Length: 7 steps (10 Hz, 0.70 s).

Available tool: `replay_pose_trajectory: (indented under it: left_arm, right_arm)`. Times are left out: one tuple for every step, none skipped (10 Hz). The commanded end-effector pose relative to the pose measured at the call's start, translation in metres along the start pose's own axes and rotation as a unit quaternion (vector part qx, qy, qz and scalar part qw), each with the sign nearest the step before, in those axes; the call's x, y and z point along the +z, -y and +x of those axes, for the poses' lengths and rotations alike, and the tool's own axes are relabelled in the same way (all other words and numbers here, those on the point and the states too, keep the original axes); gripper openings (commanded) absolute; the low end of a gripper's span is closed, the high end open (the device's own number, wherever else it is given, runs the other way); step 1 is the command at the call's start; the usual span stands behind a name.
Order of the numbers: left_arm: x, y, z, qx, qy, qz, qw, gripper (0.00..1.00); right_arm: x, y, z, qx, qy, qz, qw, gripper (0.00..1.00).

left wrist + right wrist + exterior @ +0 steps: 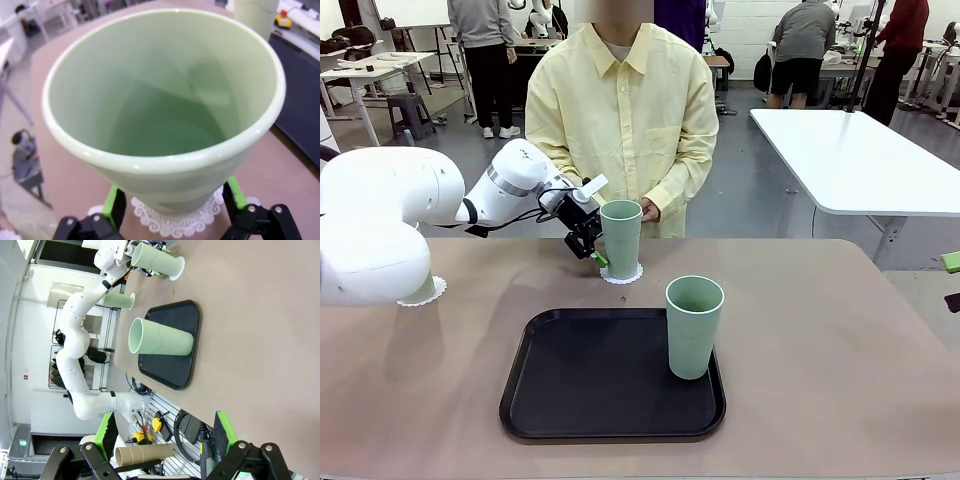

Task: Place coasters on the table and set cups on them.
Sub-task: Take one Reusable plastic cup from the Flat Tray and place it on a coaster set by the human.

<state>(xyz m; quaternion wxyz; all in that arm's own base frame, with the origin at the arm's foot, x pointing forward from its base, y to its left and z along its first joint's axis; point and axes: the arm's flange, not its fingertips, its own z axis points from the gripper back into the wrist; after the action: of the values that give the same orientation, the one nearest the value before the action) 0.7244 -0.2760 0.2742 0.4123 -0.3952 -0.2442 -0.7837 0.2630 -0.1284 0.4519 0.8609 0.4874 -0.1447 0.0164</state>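
2 green pads [114, 202] of the left gripper [174, 199] stand spread wide either side of the cup [165, 100] near its base, so backing straight out, brushing neither wall, looks the safe move. Beyond them the cup, tall, pale mint and tapering downward, stands upright on a lacy white coaster [175, 225] at the surface's [820, 330] far middle.

On beige-brown table [820, 330]: black tray [590, 390], near the front edge; just behind tray, white lacy coaster [621, 281]; farther to tray's left, second coaster [438, 290], partly hidden.
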Motion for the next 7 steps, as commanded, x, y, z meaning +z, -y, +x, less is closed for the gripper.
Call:
replay_pose_trajectory:
  left_arm:
    - [-0.002, 0.013, 0.007, 0.013, -0.027, -0.003, 1.0, 1.0]
    - [-0.001, 0.014, 0.008, 0.013, -0.035, 0.0, 0.999, 1.0]
    - [0.001, 0.016, 0.01, 0.014, -0.044, 0.001, 0.999, 1.0]
    - [0.005, 0.018, 0.014, 0.019, -0.061, 0.002, 0.998, 1.0]
    - [0.009, 0.022, 0.018, 0.025, -0.08, 0.003, 0.996, 1.0]
    - [0.015, 0.026, 0.025, 0.024, -0.102, 0.008, 0.994, 1.0]
    - [0.023, 0.031, 0.036, 0.022, -0.132, 0.019, 0.991, 1.0]
  right_arm:
    - [0.0, 0.0, 0.0, 0.007, 0.0, 0.008, 1.0, 1.0]
    - [0.0, 0.0, 0.0, 0.007, 0.0, 0.008, 1.0, 1.0]
    - [0.0, 0.0, 0.0, 0.007, 0.0, 0.008, 1.0, 1.0]
    - [0.0, 0.0, 0.0, 0.007, 0.0, 0.008, 1.0, 1.0]
    - [0.0, 0.0, 0.0, 0.007, 0.0, 0.008, 1.0, 1.0]
    - [0.0, 0.0, 0.0, 0.007, 0.0, 0.008, 1.0, 1.0]
    - [0.0, 0.0, 0.0, 0.007, 0.0, 0.008, 1.0, 1.0]
